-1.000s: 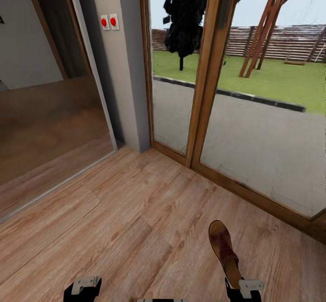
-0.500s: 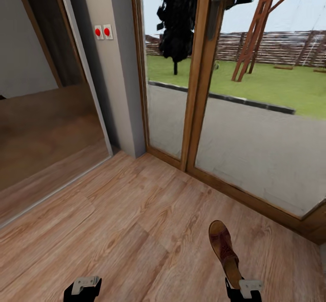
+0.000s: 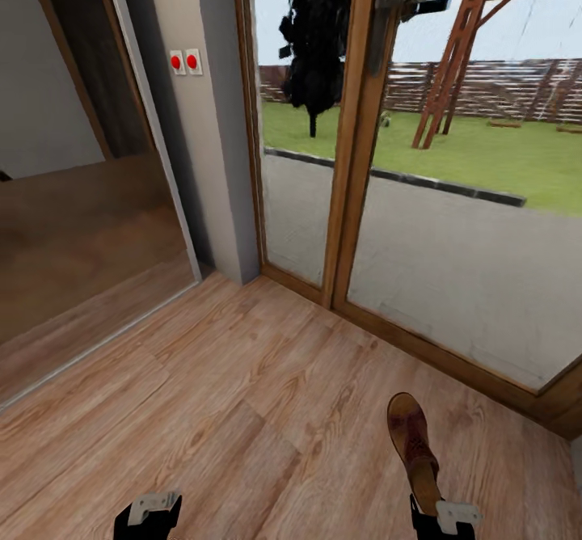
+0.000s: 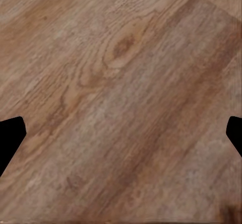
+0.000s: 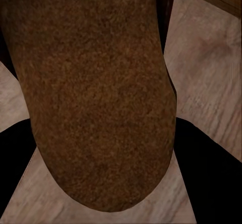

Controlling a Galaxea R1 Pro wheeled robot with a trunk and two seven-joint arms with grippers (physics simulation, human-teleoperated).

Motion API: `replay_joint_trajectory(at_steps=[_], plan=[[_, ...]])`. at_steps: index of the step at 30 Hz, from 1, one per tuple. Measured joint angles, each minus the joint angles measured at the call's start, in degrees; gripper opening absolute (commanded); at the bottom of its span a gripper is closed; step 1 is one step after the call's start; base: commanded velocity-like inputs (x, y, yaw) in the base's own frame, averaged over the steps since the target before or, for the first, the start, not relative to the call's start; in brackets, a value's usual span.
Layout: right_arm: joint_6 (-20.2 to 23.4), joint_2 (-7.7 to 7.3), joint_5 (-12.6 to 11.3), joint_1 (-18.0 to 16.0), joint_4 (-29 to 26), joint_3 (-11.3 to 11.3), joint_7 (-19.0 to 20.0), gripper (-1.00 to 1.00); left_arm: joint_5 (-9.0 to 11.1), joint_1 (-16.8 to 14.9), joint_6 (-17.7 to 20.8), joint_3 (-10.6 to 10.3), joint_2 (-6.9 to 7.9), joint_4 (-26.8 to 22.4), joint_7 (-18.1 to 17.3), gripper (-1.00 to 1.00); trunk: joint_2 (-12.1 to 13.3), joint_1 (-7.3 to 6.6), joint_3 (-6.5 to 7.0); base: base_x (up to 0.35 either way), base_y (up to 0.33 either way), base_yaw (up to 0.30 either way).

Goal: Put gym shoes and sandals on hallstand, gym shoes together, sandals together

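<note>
One dark brown sandal (image 3: 412,441) with a tan insole sticks forward from my right gripper (image 3: 443,519), held by its heel above the wood-plank corridor floor (image 3: 242,394). In the right wrist view the sandal's sole (image 5: 96,93) lies between the two black fingers (image 5: 209,168), so the right gripper (image 5: 108,176) is shut on it. At the lower left of the head view, my left gripper (image 3: 148,516) is open and holds nothing. Its wrist view has bare planks between the spread tips of the left gripper (image 4: 121,136). The gym shoes, the other sandal and the hallstand are out of view.
A glazed door with a brown wooden frame (image 3: 352,160) stands straight ahead, with a lawn and play frame outside. A grey wall pillar (image 3: 206,120) with two red switches (image 3: 184,61) is to its left. A tall sliding panel (image 3: 81,225) closes the left side.
The camera has swung a little, shifting the whole picture to the left. In the last half second the sandal and my right gripper have moved slightly right. The left gripper has stayed put.
</note>
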Motion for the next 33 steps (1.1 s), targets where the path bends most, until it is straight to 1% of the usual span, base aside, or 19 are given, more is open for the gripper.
replay_joint_trajectory(at_steps=[1,2,3,9,13,21,24,28,33], plan=[[0.0,0.02,-0.3,0.0,0.0,-0.3,0.0,-1.0,0.0,0.0,0.0,0.0,0.0,0.0,0.0,1.0,0.0,0.0,0.0,0.0,0.0,0.269],[0.0,0.11,-1.2,0.0,0.0,-1.1,0.0,-1.0,0.0,0.0,0.0,0.0,-0.03,0.0,0.1,1.0,0.0,0.0,0.0,0.0,0.0,0.27],[0.0,0.12,-1.2,0.0,0.0,-1.1,0.1,-1.0,0.0,0.0,0.0,0.0,-0.04,0.0,0.1,1.0,0.0,0.0,0.0,0.0,0.0,0.272],[0.0,0.5,-1.2,0.0,0.1,-1.1,0.1,-1.0,0.0,0.0,0.0,0.0,-0.08,0.1,0.1,1.0,0.0,0.0,0.0,0.0,0.0,0.274],[-0.1,1.32,-1.1,0.0,0.1,-1.1,0.1,-1.0,0.0,0.0,-0.1,0.0,-0.08,0.1,0.1,1.0,0.0,0.0,0.0,0.0,0.0,0.275],[-0.2,1.48,-1.1,0.0,0.1,-1.2,0.1,-1.0,0.0,0.0,-0.2,-0.1,-0.11,0.2,-0.4,1.0,0.0,0.0,0.0,0.0,0.0,0.275],[-0.2,1.48,-1.1,0.0,0.1,-1.2,0.1,-1.0,0.0,0.0,-0.2,-0.1,-0.35,0.2,-0.5,1.0,0.0,0.0,-0.01,0.005,0.021,0.275],[-0.1,1.65,-1.1,0.0,0.2,-1.2,0.1,-1.0,0.0,0.0,-0.2,-0.1,-0.63,0.3,-0.5,1.0,0.0,-0.01,-0.07,0.078,0.203,0.275],[-0.1,1.73,-1.1,0.0,0.2,-1.2,0.1,-1.0,-0.1,0.0,-0.2,-0.1,-0.76,0.4,-0.6,1.0,0.0,-0.02,-0.19,0.193,0.256,0.275]])
